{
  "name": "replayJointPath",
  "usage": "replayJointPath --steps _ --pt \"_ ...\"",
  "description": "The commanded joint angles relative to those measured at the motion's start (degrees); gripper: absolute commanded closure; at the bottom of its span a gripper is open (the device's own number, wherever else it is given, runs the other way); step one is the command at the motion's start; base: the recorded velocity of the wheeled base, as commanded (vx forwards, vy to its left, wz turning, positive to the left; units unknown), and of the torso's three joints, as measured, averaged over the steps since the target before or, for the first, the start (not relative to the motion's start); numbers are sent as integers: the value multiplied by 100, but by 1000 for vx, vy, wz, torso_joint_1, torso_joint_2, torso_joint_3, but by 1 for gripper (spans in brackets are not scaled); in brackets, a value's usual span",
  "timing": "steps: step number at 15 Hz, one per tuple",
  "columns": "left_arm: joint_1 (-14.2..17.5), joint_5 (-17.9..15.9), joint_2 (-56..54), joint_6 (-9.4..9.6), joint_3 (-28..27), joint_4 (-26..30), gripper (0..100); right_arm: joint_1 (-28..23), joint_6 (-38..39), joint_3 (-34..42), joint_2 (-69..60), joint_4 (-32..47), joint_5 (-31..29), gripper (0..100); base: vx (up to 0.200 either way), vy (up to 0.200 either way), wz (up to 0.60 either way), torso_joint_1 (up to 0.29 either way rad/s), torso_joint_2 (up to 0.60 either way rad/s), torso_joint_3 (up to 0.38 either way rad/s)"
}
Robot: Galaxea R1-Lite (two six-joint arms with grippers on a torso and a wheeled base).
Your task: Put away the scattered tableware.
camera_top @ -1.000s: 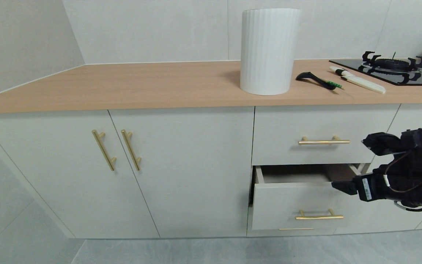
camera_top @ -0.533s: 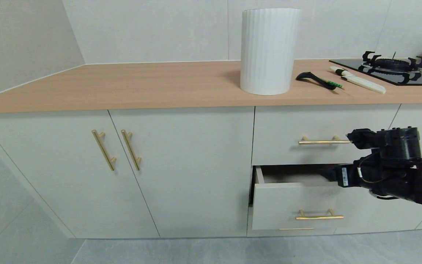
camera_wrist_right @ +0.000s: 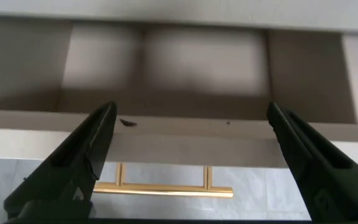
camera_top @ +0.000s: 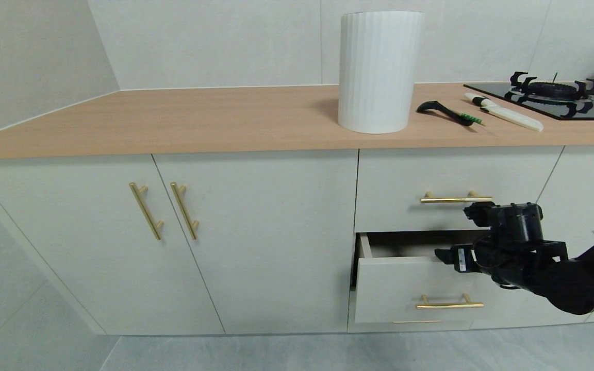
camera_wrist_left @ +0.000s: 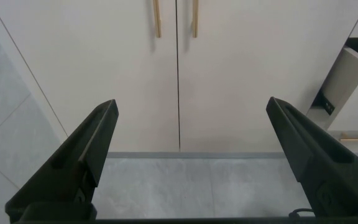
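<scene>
Worktop (camera_top: 173, 118): knife (camera_top: 506, 116) and black utensil (camera_top: 446, 112) not yet stowed. Lower drawer (camera_top: 410, 286) ajar; right gripper (camera_top: 454, 232) and left gripper (camera_wrist_left: 191, 124) spread, empty.

The right gripper (camera_top: 459, 233), fingers (camera_top: 446, 254) spread, sits at the partly open lower drawer (camera_top: 410, 288) beneath the wooden counter (camera_top: 199, 118).

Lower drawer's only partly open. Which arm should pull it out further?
Right, likely: the right claw is open at the front edge of the drawer; the left claw, also open, faces the cabinet doors instead.
</scene>
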Motion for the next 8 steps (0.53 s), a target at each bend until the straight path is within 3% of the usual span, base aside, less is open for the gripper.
replayJointPath --steps 1,5,8 --pt "2 2 7 -1 1 -1 0 2 -12 20 126 6 1 0 0 0 0 0 0 0" --pt "2 2 7 -1 1 -1 0 2 -38 82 -6 173 1 0 0 0 0 0 0 0" --pt "2 2 7 -1 1 -1 0 2 -38 56 -340 911 45 0 0 0 0 0 0 0"
